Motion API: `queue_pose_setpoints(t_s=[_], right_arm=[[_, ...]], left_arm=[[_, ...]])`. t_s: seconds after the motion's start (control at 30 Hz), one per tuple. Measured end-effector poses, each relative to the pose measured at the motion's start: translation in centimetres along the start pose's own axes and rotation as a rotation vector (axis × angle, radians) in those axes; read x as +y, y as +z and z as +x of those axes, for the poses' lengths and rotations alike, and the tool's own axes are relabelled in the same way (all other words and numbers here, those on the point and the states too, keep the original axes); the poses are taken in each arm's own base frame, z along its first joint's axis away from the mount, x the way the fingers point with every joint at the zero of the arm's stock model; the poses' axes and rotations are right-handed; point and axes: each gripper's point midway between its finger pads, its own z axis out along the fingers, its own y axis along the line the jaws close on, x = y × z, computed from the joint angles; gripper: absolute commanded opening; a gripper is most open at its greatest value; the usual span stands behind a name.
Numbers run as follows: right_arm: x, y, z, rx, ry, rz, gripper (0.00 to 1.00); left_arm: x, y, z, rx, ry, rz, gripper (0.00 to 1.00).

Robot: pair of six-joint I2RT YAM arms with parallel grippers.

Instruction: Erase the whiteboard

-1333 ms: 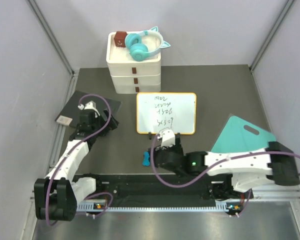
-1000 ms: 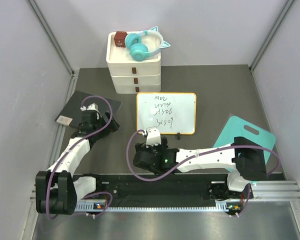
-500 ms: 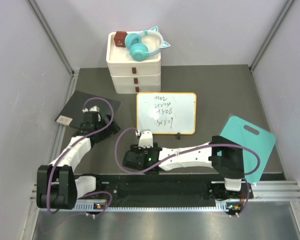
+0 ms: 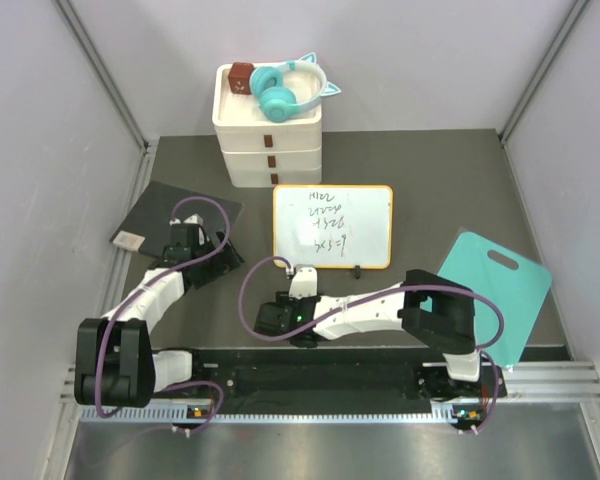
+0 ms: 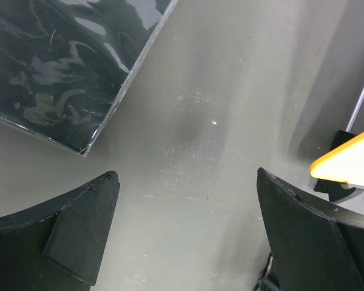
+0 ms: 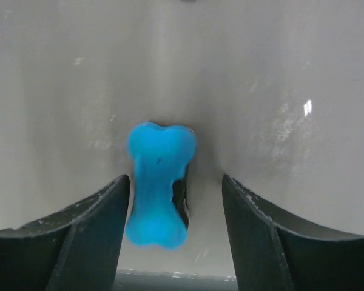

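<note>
Top view: whiteboard (image 4: 332,227) is laid flat mid-table (image 4: 430,180), writing on it, just in front of drawer stack (image 4: 268,150). By dark pad (image 4: 155,212) the left gripper (image 4: 198,248) is held; near front edge the right gripper (image 4: 278,318) is lowered, apart from whiteboard's near-left corner.

Left wrist: jaws are spread over bare table; pad corner upper left, whiteboard's orange corner at far right.

Right wrist: jaws are spread; blue bone-shaped piece (image 6: 159,182) is seen btwn fingers (image 6: 79,236), not pinched.
</note>
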Motion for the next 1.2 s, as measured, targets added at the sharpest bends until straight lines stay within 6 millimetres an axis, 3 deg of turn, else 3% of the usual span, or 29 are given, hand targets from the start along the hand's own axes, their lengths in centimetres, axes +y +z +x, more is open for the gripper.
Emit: queue_pose_setpoints(t_s=[0.1, 0.13, 0.23, 0.3, 0.33, 0.6, 0.73, 0.83, 1.0, 1.03, 1.2], right_arm=[[-0.4, 0.5, 0.0, 0.000, 0.007, 0.010, 0.62], [-0.2, 0.6, -0.1, -0.003, 0.013, 0.005, 0.57], [0.1, 0.7, -0.2, -0.007, 0.027, -0.005, 0.28], [0.2, 0.9, -0.2, -0.011, 0.030, -0.006, 0.15], [0.3, 0.9, -0.3, -0.013, 0.036, -0.006, 0.03], [-0.1, 0.8, -0.4, -0.025, 0.044, -0.022, 0.00], [-2.5, -0.2, -1.0, -0.028, 0.001, -0.016, 0.00], [-4.2, -1.4, -3.7, -0.058, 0.003, -0.035, 0.00], [-7.5, -3.7, -10.2, -0.158, 0.057, -0.090, 0.00], [-8.0, -4.0, -11.5, -0.184, 0.061, -0.105, 0.00], [-10.6, -4.1, -16.0, -0.268, 0.026, -0.142, 0.00]], left_arm=[[-0.1, 0.0, 0.0, -0.001, 0.000, 0.003, 0.99], [-0.1, 0.0, 0.0, -0.001, 0.000, 0.004, 0.99], [-0.1, 0.0, 0.0, 0.003, 0.000, 0.008, 0.99], [-0.1, 0.1, 0.2, 0.009, 0.000, 0.007, 0.99], [-0.1, 0.1, 0.2, 0.012, -0.001, 0.007, 0.99], [-0.5, -0.3, 0.3, 0.003, 0.022, 0.039, 0.96], [-1.2, -1.1, 0.3, -0.042, 0.040, 0.096, 0.95], [-2.2, -1.5, 0.4, -0.078, 0.057, 0.175, 0.94], [-4.4, -1.5, 0.5, -0.112, 0.064, 0.329, 0.93], [-4.7, -1.3, 0.6, -0.112, 0.059, 0.355, 0.89], [-6.2, 0.5, 1.0, -0.079, 0.030, 0.462, 0.84]])
